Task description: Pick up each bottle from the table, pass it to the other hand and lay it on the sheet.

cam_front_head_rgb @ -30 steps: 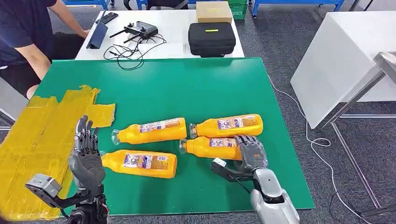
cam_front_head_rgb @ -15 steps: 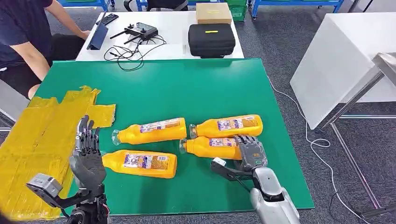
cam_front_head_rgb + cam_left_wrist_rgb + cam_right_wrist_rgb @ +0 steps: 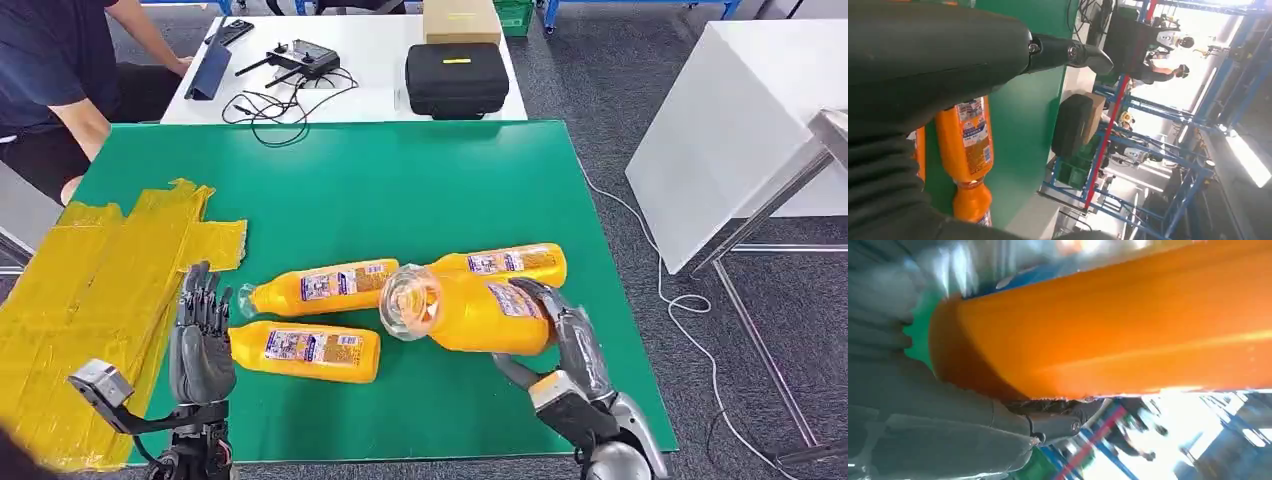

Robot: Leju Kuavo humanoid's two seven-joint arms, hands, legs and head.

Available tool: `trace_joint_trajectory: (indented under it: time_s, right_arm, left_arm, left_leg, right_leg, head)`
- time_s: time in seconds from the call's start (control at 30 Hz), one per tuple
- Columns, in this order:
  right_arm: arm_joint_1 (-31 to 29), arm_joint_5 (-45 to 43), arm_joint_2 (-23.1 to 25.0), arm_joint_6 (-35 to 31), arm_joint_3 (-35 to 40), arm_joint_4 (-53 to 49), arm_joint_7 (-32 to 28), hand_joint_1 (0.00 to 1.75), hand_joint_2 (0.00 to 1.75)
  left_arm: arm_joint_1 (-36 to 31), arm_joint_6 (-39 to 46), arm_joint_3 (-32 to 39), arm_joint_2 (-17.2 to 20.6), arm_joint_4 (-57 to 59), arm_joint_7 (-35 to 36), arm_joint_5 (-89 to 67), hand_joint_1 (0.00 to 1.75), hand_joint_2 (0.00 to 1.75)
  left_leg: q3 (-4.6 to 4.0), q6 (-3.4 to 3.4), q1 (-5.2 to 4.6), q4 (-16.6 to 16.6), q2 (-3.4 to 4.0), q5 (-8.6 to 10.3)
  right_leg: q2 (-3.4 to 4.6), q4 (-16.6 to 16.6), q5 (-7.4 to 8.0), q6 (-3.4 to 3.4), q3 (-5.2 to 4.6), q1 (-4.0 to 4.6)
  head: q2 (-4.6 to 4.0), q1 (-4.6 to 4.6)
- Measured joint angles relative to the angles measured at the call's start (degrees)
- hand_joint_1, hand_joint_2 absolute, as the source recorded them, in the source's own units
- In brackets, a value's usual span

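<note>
Right hand (image 3: 560, 340) fingers are wrapped around one orange bottle (image 3: 470, 312), which is held clear of the green table (image 3: 400, 190), cap end turned toward the left hand (image 3: 200, 345). That hand is held upright, empty, fingers apart, beside the yellow sheet (image 3: 90, 300). The pick-up step appears done; the handover is judged next, requiring the bottle to be carried across into the waiting palm.

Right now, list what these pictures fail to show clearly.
- Far bottle: head view, near side hidden by the lifted bottle.
- Right hand: head view, the lifted bottle hides its palm.
- Bottle labels: too small to read.
- Left hand: left wrist view, covers most of the green table.
</note>
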Motion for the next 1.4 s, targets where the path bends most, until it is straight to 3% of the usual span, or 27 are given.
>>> trace_joint_trajectory:
  time_s: [0.3, 0.5, 0.7, 0.9, 1.1, 1.4]
  right_arm:
    - [1.73, -3.19, 0.11, -4.24, 2.71, -6.6, 0.0, 1.75, 1.75]
    - [-0.93, -3.38, 1.16, -6.23, 4.79, -5.91, 1.77, 1.75, 1.75]
    - [-16.3, -0.43, 5.78, -12.44, 9.79, 13.05, 5.38, 1.75, 1.75]
    - [-26.67, 0.92, 12.0, -14.42, 15.39, 33.52, 6.87, 1.75, 1.75]
    - [-29.44, 0.42, 14.25, -16.67, 23.46, 42.08, 10.71, 1.75, 1.75]
    - [-30.04, 1.82, 14.16, -16.72, 33.11, 43.13, 13.03, 1.75, 1.75]
  left_arm:
    - [2.62, -1.66, 0.94, 0.0, -1.25, -0.18, 1.09, 0.0, 1.75]
    - [3.25, -2.03, 0.65, -0.18, -2.03, -0.66, 1.35, 0.0, 1.75]
    - [1.91, 1.25, -3.61, -0.31, -2.4, -1.05, 2.62, 0.0, 1.75]
    - [0.6, 2.82, -8.44, -0.09, -2.4, -1.09, 3.47, 0.0, 1.75]
    - [-1.61, 3.06, -12.4, 0.46, -1.83, -0.48, 4.55, 0.0, 1.75]
    - [-3.1, 3.26, -13.62, 0.87, -0.98, -0.22, 5.27, 0.0, 1.75]
  left_leg:
    - [-0.16, 0.0, -0.03, 0.0, 0.01, -0.02]
    - [-0.16, -0.01, 0.02, -0.01, 0.05, 0.0]
    - [-0.11, -0.13, 0.03, -0.01, 0.27, 0.19]
    - [-0.2, -0.2, 0.08, -0.01, 0.05, 0.31]
    - [-0.44, -0.2, 0.08, 0.0, -0.04, 0.31]
    - [-0.45, -0.19, 0.03, 0.0, 0.0, 0.3]
  right_leg:
    - [-0.01, -0.03, 0.0, 0.0, -0.08, -0.02]
    - [0.02, 0.0, 0.01, -0.01, -0.09, 0.0]
    - [0.14, 0.04, 0.18, -0.18, -0.14, 0.01]
    - [0.0, 0.1, 0.18, -0.18, -0.29, 0.04]
    - [-0.04, 0.1, 0.17, -0.18, -0.46, 0.04]
    - [-0.03, 0.07, 0.17, -0.18, -0.5, 0.0]
  head:
    - [-0.02, 0.0]
    - [0.0, 0.0]
    - [0.0, 0.0]
    - [0.0, -0.02]
    - [0.0, 0.02]
    - [0.0, 0.02]
